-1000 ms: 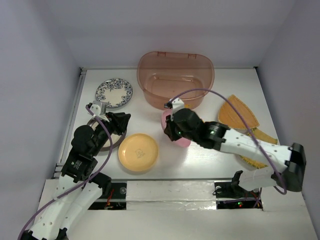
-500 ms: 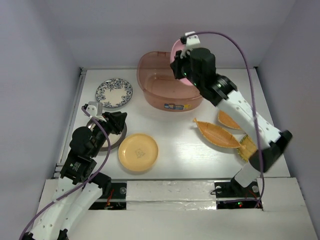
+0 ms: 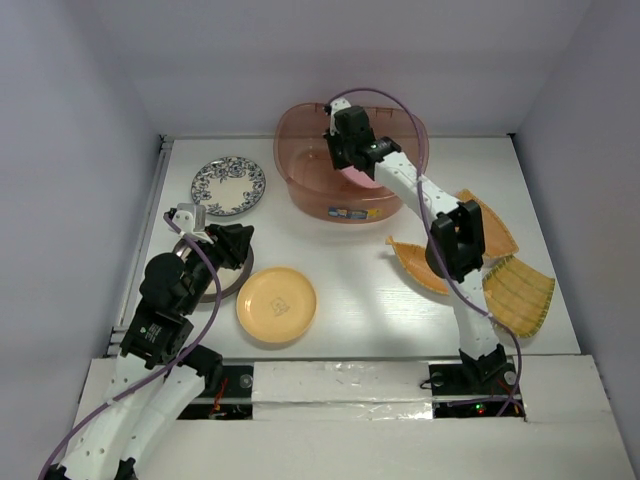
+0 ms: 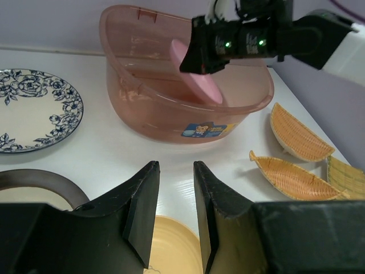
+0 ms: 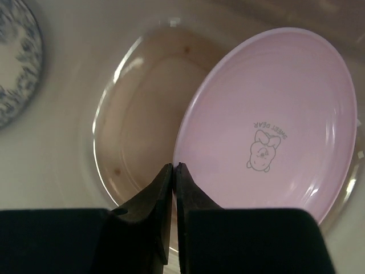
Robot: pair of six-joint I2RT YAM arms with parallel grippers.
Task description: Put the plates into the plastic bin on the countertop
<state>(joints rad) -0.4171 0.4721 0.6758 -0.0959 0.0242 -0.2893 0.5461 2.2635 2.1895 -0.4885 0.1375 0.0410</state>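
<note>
Pale lilac walls [image 3: 80, 90], white countertop [image 3: 350, 270], even light

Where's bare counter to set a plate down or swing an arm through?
Widest bare patch: the countertop between the plastic bin, yellow plate and the nearest fan-shaped plate. A smaller patch lies right of the bin. Crowded: the left strip around the floral plate and left gripper.

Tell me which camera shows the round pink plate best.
The right wrist view: the round pink plate looms large, printed face showing, rim pinched by the right gripper over the translucent pinkish-brown plastic bin. The left wrist view shows it tilted, nearly edge-on. The top view shows only a sliver.
</note>
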